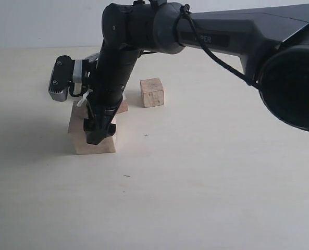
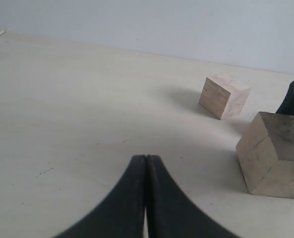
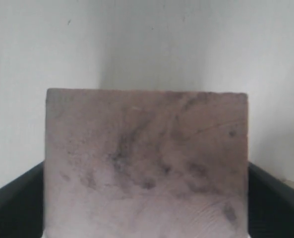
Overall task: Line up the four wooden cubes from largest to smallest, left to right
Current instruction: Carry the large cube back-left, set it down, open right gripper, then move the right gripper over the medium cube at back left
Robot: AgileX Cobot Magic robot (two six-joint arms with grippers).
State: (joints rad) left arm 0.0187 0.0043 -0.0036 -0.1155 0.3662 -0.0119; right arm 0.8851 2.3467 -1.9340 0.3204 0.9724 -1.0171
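Observation:
Three of the wooden cubes show. The largest cube point(image 1: 91, 145) point(image 2: 273, 156) point(image 3: 147, 158) rests on the table at the left. My right gripper point(image 1: 99, 133) reaches across and straddles it from above, a black finger point(image 3: 18, 198) close against each side. I cannot tell whether they press on it. A smaller cube point(image 1: 152, 92) point(image 2: 224, 95) stands behind and to the right. Another cube point(image 1: 123, 107) peeks out behind the right arm, mostly hidden. My left gripper point(image 2: 146, 157) is shut on nothing and hovers over bare table, well away from the cubes.
The pale table point(image 1: 206, 177) stretches wide to the right and front of the cubes. The bulky right arm point(image 1: 222, 31) spans the upper part of the exterior view. A white wall lies behind the table.

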